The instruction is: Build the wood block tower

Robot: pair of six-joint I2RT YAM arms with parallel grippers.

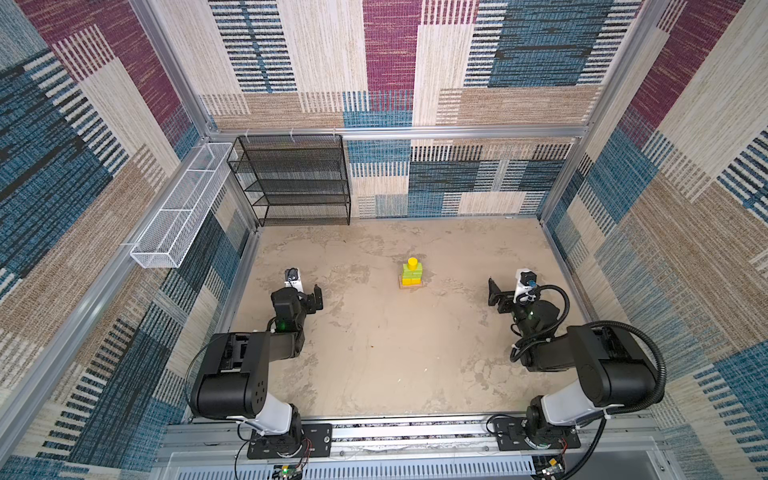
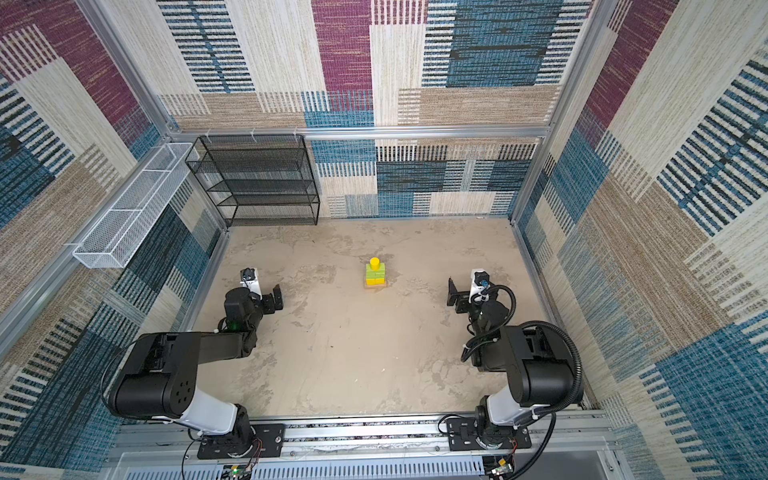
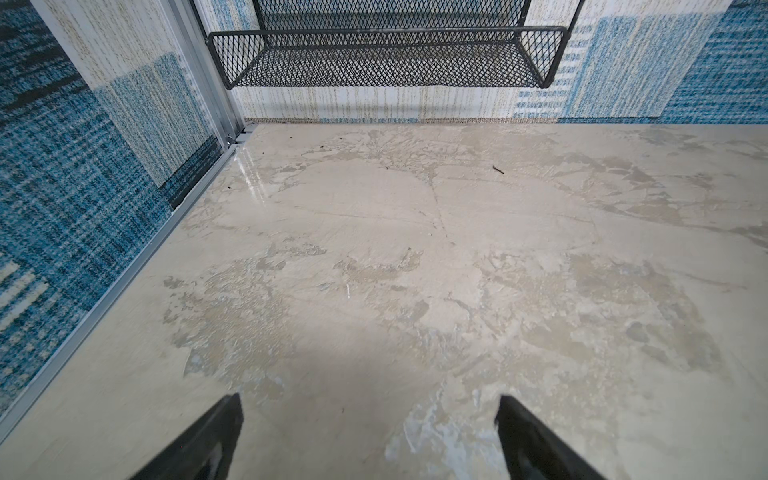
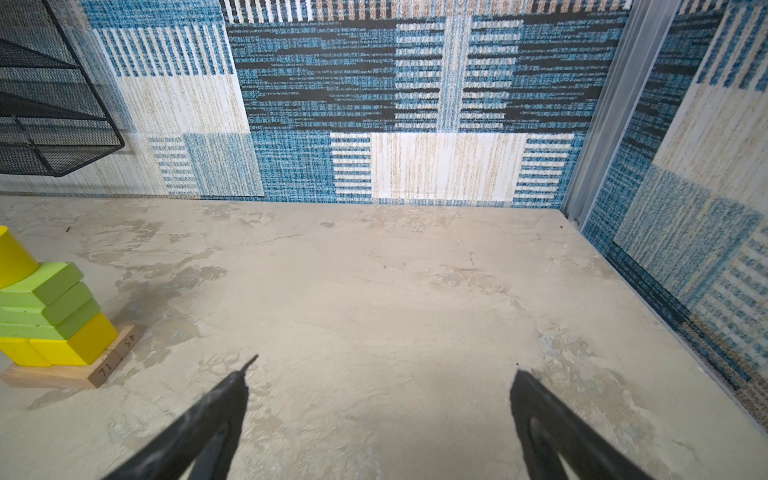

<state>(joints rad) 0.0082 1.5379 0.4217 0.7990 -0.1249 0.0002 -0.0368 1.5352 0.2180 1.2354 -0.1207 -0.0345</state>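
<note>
Two empty grippers, left gripper (image 1: 314,298) and right gripper (image 1: 498,297), both spread wide, flank the upright wood block tower (image 1: 412,274); right looks nearer.

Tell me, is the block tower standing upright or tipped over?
Upright: the wood block tower stands stacked, yellow cylinder on top, tan bars at the base.

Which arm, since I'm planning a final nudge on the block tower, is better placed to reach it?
Probably right: the right gripper is open, slightly nearer the tower, and its wrist view shows it; the left gripper, also open, faces the black rack instead.
</note>
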